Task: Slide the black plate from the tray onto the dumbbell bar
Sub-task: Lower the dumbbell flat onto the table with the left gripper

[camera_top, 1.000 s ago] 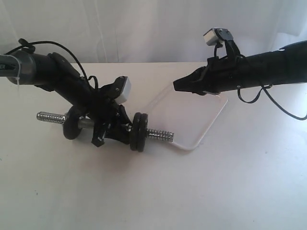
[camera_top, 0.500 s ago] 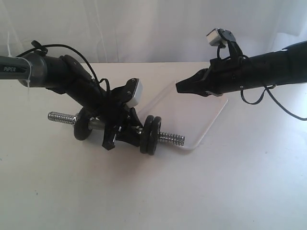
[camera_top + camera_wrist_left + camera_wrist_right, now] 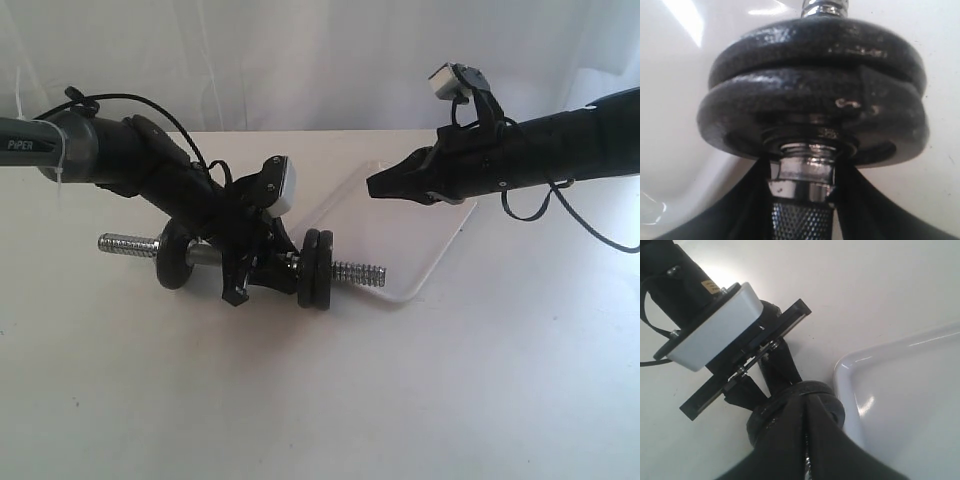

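Note:
The dumbbell bar [image 3: 358,271] lies level just above the table, its threaded right end over the near rim of the white tray [image 3: 405,297]. My left gripper [image 3: 250,275] is shut on the bar's middle; in the left wrist view its fingers [image 3: 740,210] flank the chrome bar [image 3: 807,170]. Two black plates [image 3: 315,268] sit pressed together right of the grip, filling the left wrist view as stacked discs [image 3: 815,75]. A third disc [image 3: 178,255] sits left of the grip. My right gripper [image 3: 372,184] hangs shut and empty above the tray, its fingertips [image 3: 805,397] over the paired discs [image 3: 835,407].
The tray's inside [image 3: 910,405] shows only bare glossy white. The left wrist's white camera box [image 3: 715,330] stands close by the right gripper's fingertips. A pale curtain backs the white table [image 3: 320,400].
The left arm carried the dumbbell to the right, bringing its threaded end over the tray's rim. The right gripper stayed almost still.

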You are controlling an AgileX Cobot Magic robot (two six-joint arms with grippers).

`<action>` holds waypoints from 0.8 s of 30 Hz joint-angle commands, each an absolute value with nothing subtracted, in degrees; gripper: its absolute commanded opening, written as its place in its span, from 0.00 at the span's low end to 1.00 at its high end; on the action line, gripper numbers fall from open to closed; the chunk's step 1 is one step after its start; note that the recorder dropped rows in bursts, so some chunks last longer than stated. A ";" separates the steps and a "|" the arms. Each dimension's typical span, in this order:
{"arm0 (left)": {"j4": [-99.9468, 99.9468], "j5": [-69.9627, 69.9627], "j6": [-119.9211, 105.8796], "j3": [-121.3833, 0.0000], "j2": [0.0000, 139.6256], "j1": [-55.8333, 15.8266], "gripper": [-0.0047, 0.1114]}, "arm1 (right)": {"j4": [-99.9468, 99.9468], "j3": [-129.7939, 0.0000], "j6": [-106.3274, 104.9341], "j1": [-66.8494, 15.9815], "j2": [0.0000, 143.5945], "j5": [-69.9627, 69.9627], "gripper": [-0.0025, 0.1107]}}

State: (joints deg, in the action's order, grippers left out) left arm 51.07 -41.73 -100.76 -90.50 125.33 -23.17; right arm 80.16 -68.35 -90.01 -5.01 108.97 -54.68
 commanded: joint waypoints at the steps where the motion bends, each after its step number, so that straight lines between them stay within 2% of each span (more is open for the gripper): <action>1: 68.87 -44.48 -100.30 -91.40 123.54 -23.41 0.04 | 79.94 -68.62 -89.66 -4.50 108.89 -54.89 0.02; 10: 68.87 -44.73 -100.30 -91.40 123.54 -23.41 0.04 | 79.94 -68.62 -89.66 -4.61 108.89 -55.15 0.02; 12: 68.87 -44.73 -100.22 -91.40 123.54 -23.41 0.09 | 79.94 -68.62 -89.66 -4.61 108.89 -55.15 0.02; 14: 68.87 -44.73 -100.22 -91.40 123.54 -23.41 0.18 | 79.94 -68.62 -89.66 -4.61 108.89 -55.15 0.02; 21: 68.42 -46.20 -98.91 -91.40 123.54 -23.41 0.66 | 79.71 -68.62 -89.66 -4.61 108.89 -55.53 0.02; 24: 67.42 -46.67 -98.91 -91.40 123.54 -23.41 0.82 | 79.64 -68.62 -89.66 -4.61 108.89 -55.78 0.02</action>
